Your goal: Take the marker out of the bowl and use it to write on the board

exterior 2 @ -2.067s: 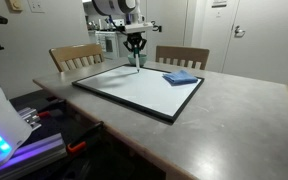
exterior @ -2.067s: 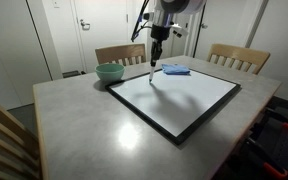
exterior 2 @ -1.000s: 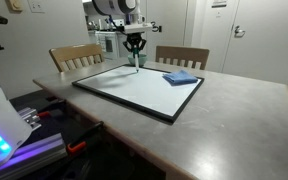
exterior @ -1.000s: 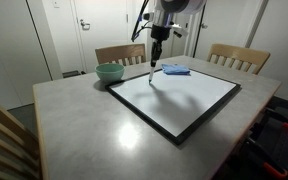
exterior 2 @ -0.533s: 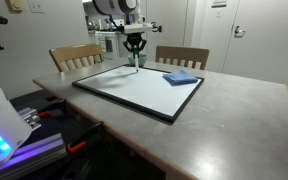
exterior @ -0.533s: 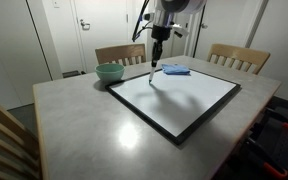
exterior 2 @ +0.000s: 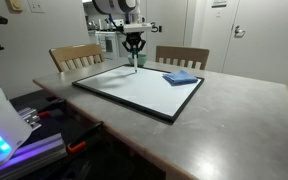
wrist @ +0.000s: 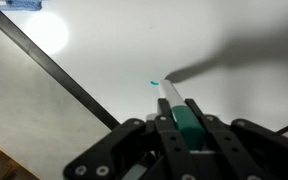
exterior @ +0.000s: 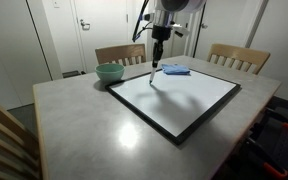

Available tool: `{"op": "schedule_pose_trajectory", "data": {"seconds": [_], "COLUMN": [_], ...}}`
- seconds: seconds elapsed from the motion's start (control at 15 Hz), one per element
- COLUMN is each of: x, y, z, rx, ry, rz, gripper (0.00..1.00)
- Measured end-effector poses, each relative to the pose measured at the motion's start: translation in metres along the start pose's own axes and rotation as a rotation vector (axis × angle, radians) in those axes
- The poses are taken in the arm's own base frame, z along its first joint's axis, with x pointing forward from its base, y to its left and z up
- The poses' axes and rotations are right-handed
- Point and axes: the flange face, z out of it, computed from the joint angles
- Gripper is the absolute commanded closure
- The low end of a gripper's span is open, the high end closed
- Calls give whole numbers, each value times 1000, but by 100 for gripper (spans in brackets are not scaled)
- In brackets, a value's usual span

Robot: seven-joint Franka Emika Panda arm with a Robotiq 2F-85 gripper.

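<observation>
In an exterior view the mint-green bowl (exterior: 109, 72) stands on the grey table (exterior: 74, 125), just beside the far left corner of the whiteboard (exterior: 179, 100). To its right the marker (exterior: 152, 67) hangs nearly upright. The jaws are closed tight on its upper part, and its tip is down at the board's white face near the far edge. Further right a blue cloth (exterior: 176, 70) lies on the board. In the wrist view the table (wrist: 19, 110) fills the left, then the board's black frame (wrist: 54, 68) runs diagonally. Right of that, the marker's teal barrel (wrist: 187, 122) sits clamped between the two dark fingers (wrist: 216, 135). Its pale front end sticks out beyond them to a short teal mark (wrist: 154, 82) on the board (wrist: 114, 40).
</observation>
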Motion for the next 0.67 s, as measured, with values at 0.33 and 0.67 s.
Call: {"op": "schedule_pose_trajectory", "data": {"seconds": [0.33,0.67], "x": [0,-1], "y": [0,-1], "z": [0,-1], "rx": [10,22], "ry": [-10,-24], "rz": [9,18], "gripper": [95,95]}}
